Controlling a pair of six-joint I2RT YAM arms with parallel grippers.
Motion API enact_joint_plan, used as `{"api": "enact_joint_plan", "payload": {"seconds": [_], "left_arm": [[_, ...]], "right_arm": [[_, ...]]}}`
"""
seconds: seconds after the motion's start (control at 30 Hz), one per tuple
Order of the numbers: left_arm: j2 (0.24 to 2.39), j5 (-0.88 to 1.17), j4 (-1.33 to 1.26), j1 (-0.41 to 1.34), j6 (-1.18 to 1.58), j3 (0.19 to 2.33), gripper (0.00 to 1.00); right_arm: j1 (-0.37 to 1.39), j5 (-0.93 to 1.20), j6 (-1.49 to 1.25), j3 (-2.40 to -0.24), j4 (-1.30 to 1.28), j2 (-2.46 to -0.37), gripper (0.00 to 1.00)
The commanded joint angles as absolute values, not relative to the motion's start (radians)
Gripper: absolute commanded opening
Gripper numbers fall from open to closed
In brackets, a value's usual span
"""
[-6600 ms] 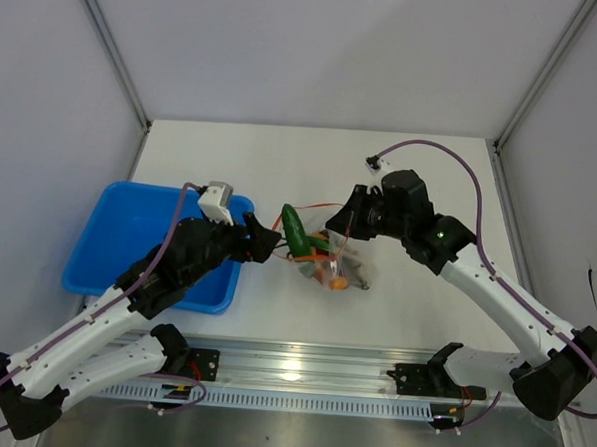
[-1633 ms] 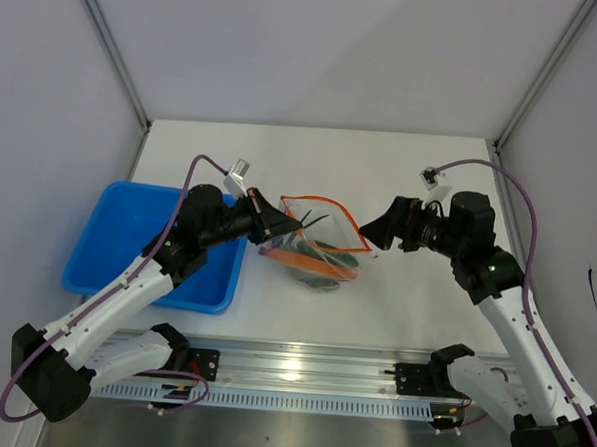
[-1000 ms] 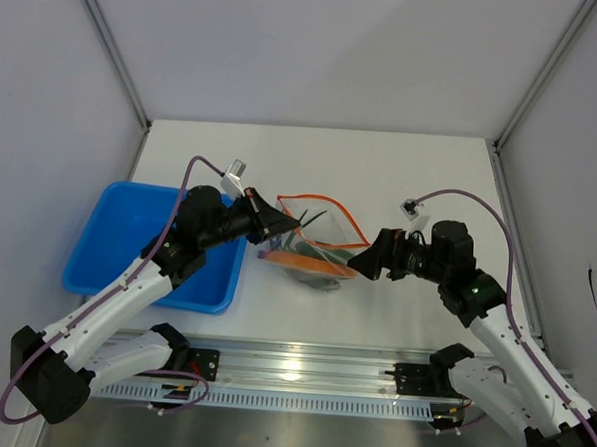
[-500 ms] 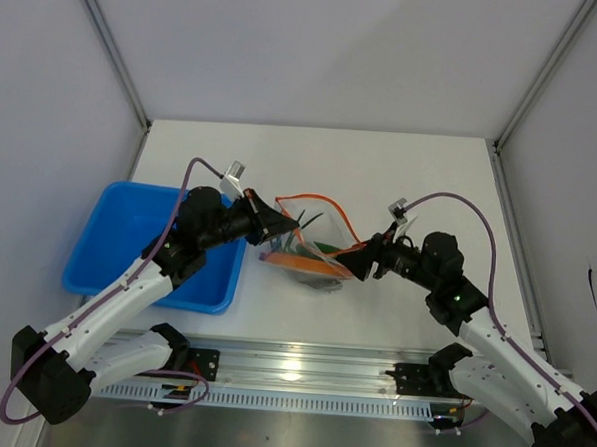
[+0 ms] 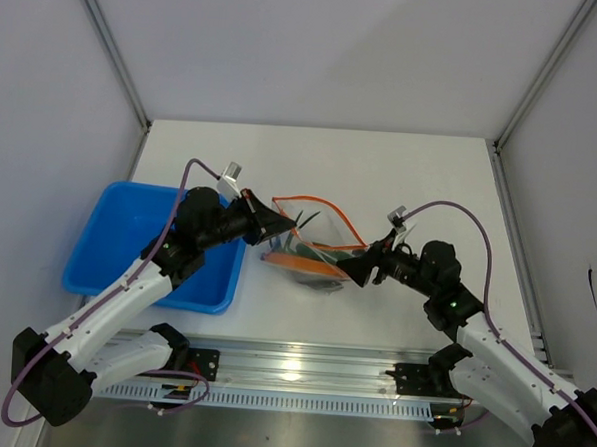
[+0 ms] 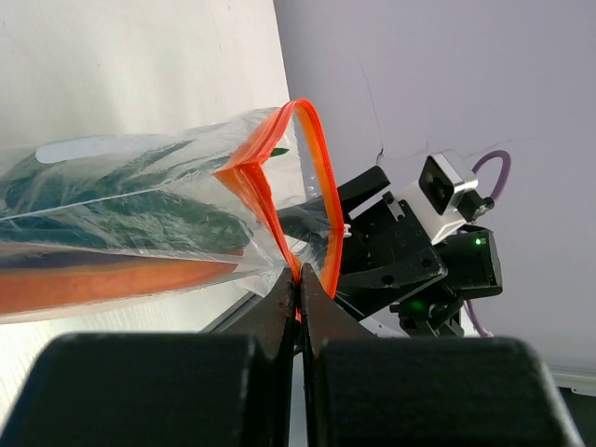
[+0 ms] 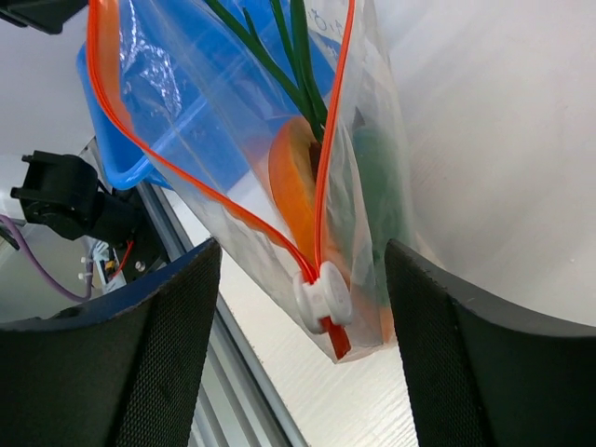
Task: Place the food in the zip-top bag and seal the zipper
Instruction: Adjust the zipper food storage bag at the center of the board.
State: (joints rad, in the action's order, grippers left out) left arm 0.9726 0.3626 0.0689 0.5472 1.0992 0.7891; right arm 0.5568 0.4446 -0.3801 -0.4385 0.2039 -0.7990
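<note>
The clear zip-top bag (image 5: pixel 309 249) hangs above the table between both arms, its mouth agape. Inside lies the food: green stalks (image 7: pixel 296 65) and a long orange carrot (image 7: pixel 292 182). My left gripper (image 6: pixel 300 279) is shut on the left end of the orange zipper (image 6: pixel 317 158). My right gripper (image 7: pixel 300 261) stands open at the bag's right corner. The zipper's white slider (image 7: pixel 321 296) sits between the fingers (image 7: pixel 158 335), touching neither. In the top view the left gripper (image 5: pixel 268 225) and right gripper (image 5: pixel 360 270) flank the bag.
A blue tray (image 5: pixel 117 244) sits on the table at the left, under the left arm. The metal rail (image 5: pixel 301 369) runs along the near edge. Side walls close in the white table (image 5: pixel 401 179).
The right arm has swung left and lower, bringing its open fingers around the bag's right corner and slider. The left gripper has kept its hold on the zipper end.
</note>
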Motion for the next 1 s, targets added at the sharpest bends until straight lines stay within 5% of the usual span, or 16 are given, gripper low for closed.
{"api": "enact_joint_plan", "payload": {"seconds": [0.0,0.27,0.33,0.6,0.7,0.87,0.97], "left_arm": [[0.957,0.380,0.032,0.537,1.118,0.782,0.01],[0.948,0.388,0.037,0.523,1.118,0.772,0.01],[0.943,0.388,0.040,0.515,1.117,0.769,0.00],[0.937,0.393,0.044,0.505,1.112,0.759,0.00],[0.937,0.397,0.046,0.503,1.106,0.750,0.00],[0.931,0.402,0.057,0.492,1.075,0.742,0.00],[0.910,0.393,0.084,0.477,0.985,0.768,0.13]], "right_arm": [[0.551,0.433,-0.354,-0.434,0.267,-0.787,0.70],[0.545,0.442,-0.367,-0.385,0.348,-0.811,0.45],[0.540,0.439,-0.374,-0.362,0.377,-0.811,0.32],[0.515,0.457,-0.391,-0.339,0.410,-0.818,0.22],[0.505,0.477,-0.396,-0.362,0.410,-0.819,0.01],[0.482,0.535,-0.390,-0.419,0.390,-0.828,0.00],[0.469,0.558,-0.373,-0.452,0.348,-0.831,0.00]]}}
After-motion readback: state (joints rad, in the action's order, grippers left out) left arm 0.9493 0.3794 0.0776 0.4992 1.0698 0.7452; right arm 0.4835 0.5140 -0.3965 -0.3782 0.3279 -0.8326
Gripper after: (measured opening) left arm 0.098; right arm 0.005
